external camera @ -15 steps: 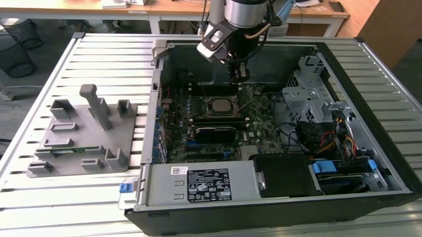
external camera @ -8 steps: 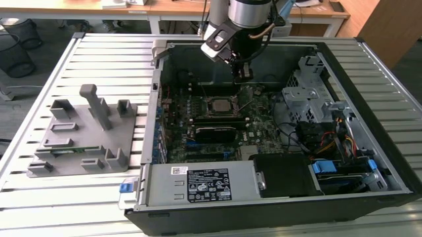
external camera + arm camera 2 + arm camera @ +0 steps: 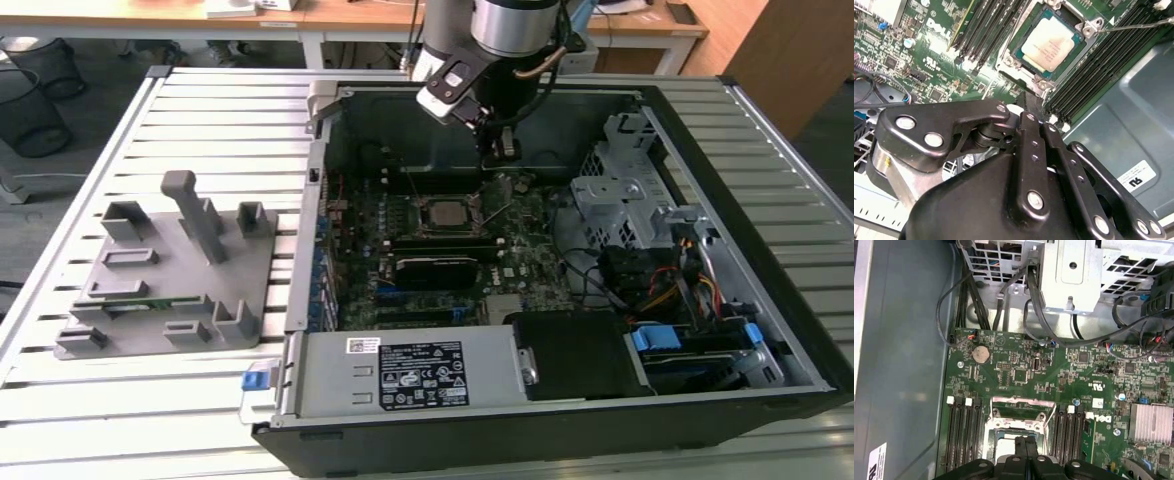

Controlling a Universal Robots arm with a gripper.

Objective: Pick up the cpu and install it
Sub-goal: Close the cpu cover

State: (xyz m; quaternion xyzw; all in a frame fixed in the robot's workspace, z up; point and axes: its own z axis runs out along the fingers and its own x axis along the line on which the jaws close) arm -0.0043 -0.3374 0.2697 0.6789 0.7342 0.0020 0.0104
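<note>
Gripper (image 3: 1032, 102) hangs closed, holding nothing, near cpu (image 3: 1051, 44) seated in its socket (image 3: 1005, 60).

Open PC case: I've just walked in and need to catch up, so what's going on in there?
The robot arm's hand hangs inside the open computer case, low over the motherboard. Its fingers are closed together and hold nothing. The cpu already lies in its socket, silver top up, close to the fingertips. A grey fixture tray stands on the table at the exterior view's left.
</note>
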